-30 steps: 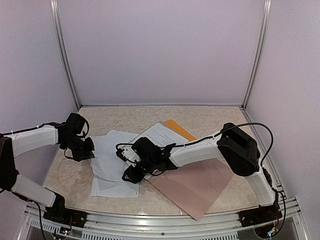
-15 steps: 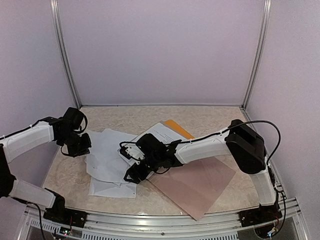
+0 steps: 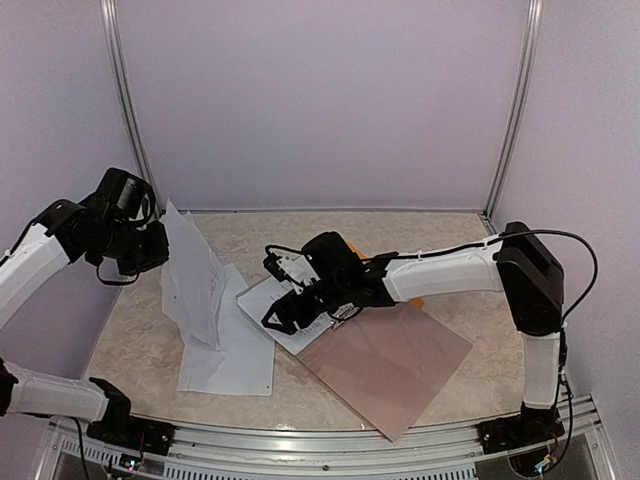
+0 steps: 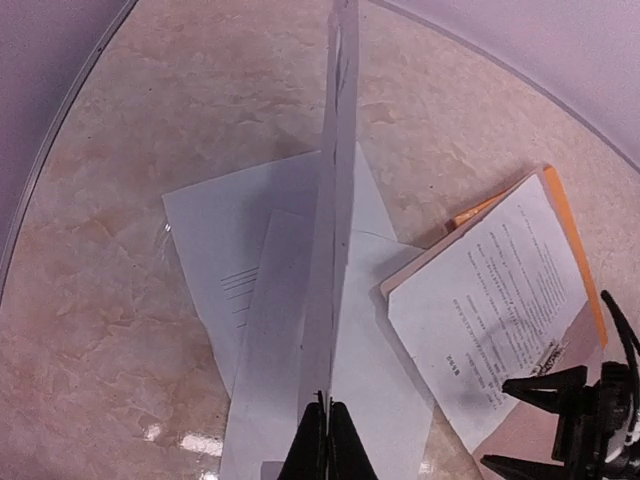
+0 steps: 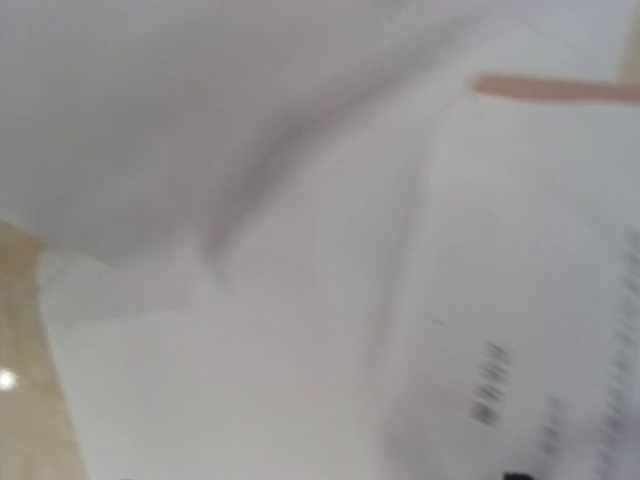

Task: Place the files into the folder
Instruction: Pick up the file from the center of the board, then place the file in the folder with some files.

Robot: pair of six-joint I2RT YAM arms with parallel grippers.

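Left gripper [image 3: 158,252] clamped on files [image 3: 195,282], now raised upright off table [image 3: 420,240]; right gripper [image 3: 283,305] spread wider.

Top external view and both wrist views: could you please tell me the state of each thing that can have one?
left gripper, shut on the held sheet
held sheet, raised, hanging on edge
right gripper, open, holding nothing, over the printed sheet
printed sheet, flat on the folder
folder, flat, mostly covered
loose sheets, flat on the table, overlapping
board, flat
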